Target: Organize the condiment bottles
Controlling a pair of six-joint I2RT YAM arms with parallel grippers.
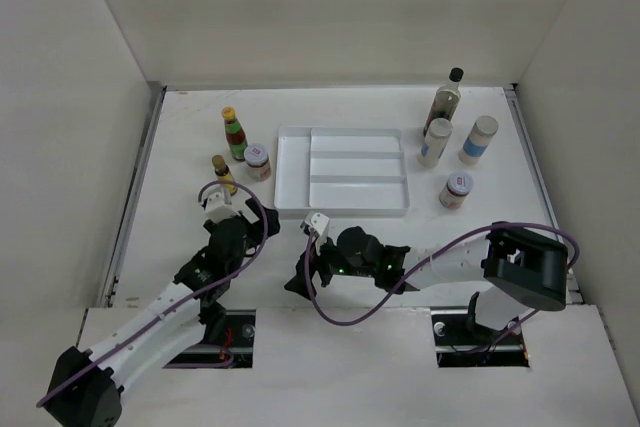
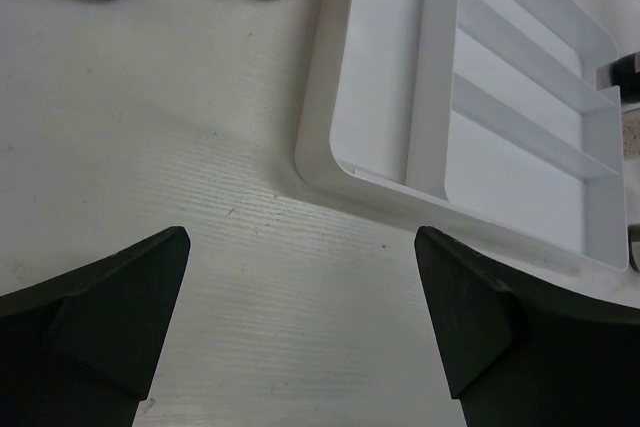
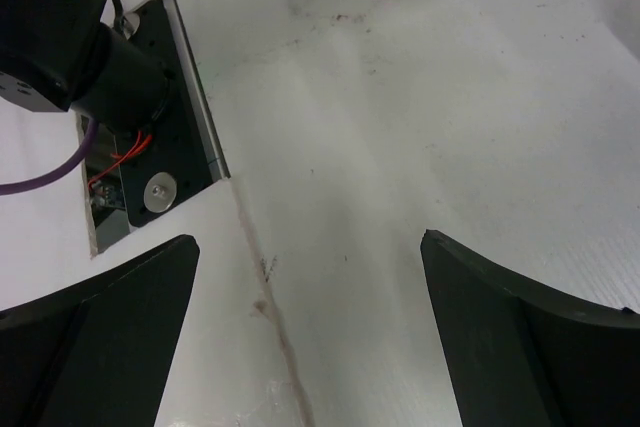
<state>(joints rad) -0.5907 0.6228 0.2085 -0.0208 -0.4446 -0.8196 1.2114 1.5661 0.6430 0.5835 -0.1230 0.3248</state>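
white tray lying centre | we are hovering left gripper spread wide at its near-left corner; right gripper also gaping, before it | tall dark bottle, white shakers standing right of tray; red sauce bottle, yellow-brown bottle left; short jars one each side

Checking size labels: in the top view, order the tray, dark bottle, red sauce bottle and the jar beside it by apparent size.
1. tray, by far the largest
2. dark bottle
3. red sauce bottle, only slightly smaller
4. jar, smallest

light: bright, even overhead | shadows: soft | glare: mild | focus: sharp
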